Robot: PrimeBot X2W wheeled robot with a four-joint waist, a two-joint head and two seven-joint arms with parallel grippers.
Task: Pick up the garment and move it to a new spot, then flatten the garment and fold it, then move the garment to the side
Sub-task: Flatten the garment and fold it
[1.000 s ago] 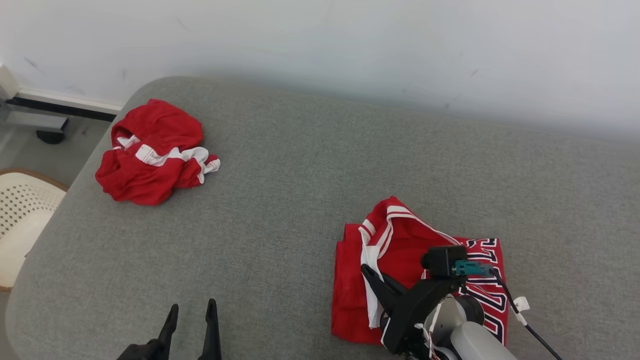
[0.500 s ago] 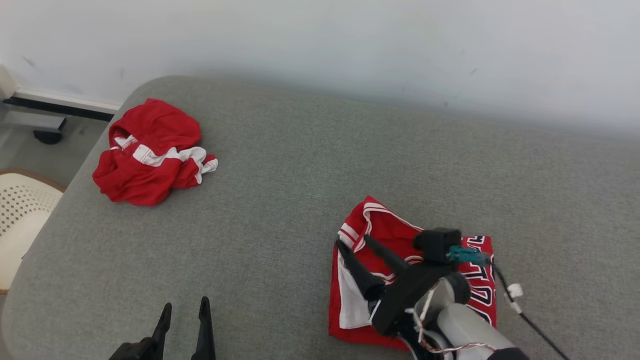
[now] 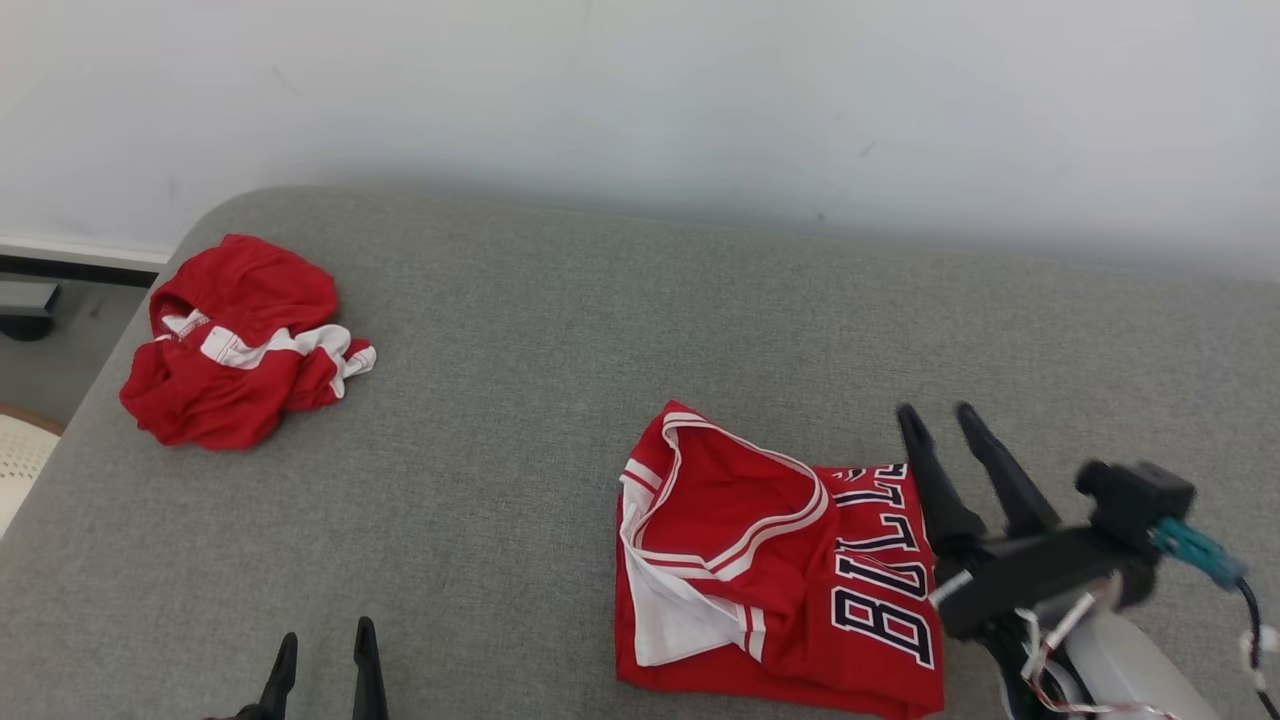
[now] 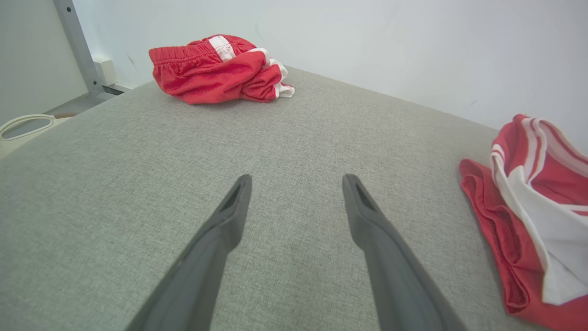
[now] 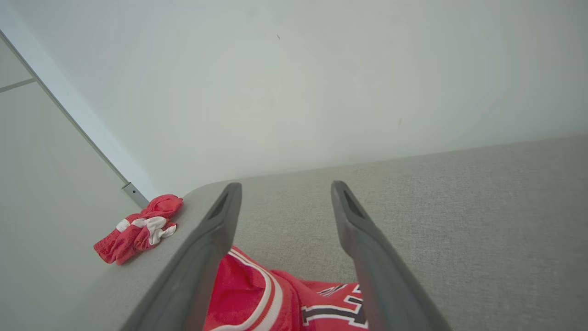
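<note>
The garment, a red jersey (image 3: 770, 560) with white trim and dark lettering, lies folded on the grey cushioned surface (image 3: 560, 340), right of centre. Its left edge shows in the left wrist view (image 4: 528, 220), and its collar lies below the fingers in the right wrist view (image 5: 257, 299). My right gripper (image 3: 935, 410) is open by the jersey's right edge, raised off it and holding nothing; its fingers (image 5: 285, 185) point toward the wall. My left gripper (image 3: 326, 633) is open and empty near the front edge, low over bare fabric (image 4: 297, 177).
A second red garment (image 3: 235, 340) with white stripes lies crumpled at the far left corner (image 4: 220, 69) (image 5: 138, 227). A white wall (image 3: 640, 100) runs along the back. A pale perforated chair (image 3: 20, 460) stands off the left edge.
My right gripper opened and let go of the jersey, then lifted away to the right. The jersey now lies free. The head camera turned right, shifting the whole picture left.
</note>
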